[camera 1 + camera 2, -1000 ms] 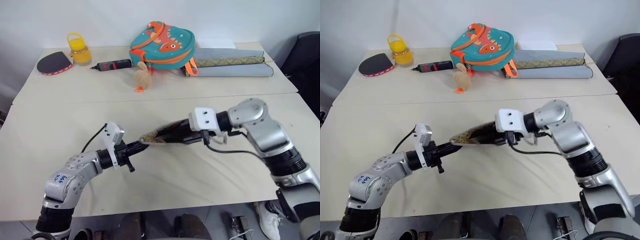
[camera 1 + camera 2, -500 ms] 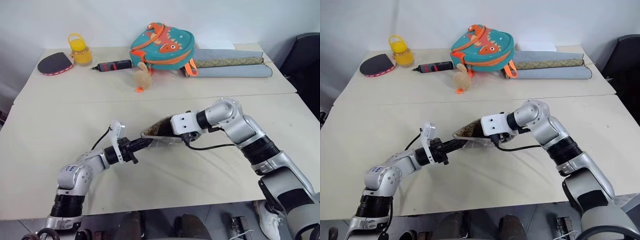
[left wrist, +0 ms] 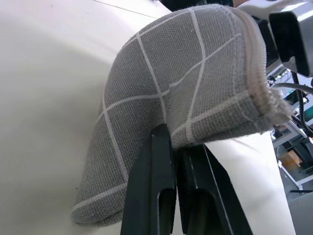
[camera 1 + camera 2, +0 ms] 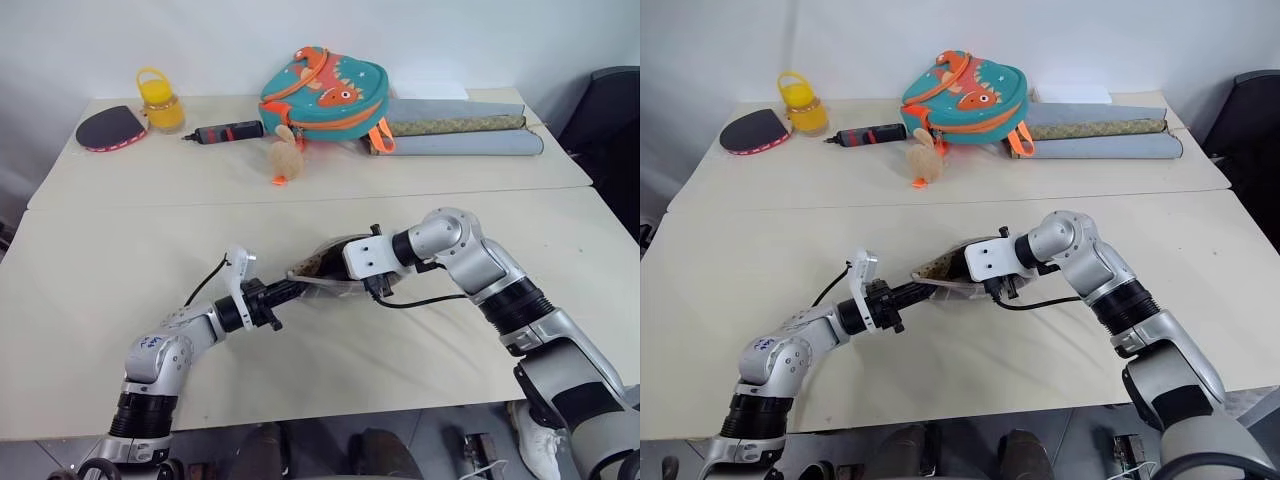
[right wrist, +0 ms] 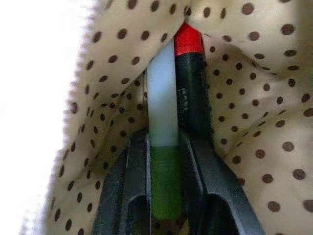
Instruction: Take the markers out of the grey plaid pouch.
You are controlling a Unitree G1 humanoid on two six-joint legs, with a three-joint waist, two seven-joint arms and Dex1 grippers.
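Centre-left of frame, my left tool [image 4: 283,297] pinches the grey plaid pouch [image 3: 181,93] corner above the bench [image 4: 100,260]. Just right, my right tool [image 5: 164,161] sits inside it, clamped on a green-and-white marker [image 5: 163,147]; red-ended marker [image 5: 190,83] touching alongside.

Teal dinosaur backpack [image 4: 324,88], yellow cup [image 4: 158,98], paddle [image 4: 108,126] — far table edge.

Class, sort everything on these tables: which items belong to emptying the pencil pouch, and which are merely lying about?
Belongs to the job:
- grey plaid fabric pouch
- white-and-green marker
- black marker with red end
- left gripper
- right gripper

Just lying about:
- teal dinosaur backpack
- yellow lidded jar
- dark round paddle
- black-and-red tool
- rolled grey mats
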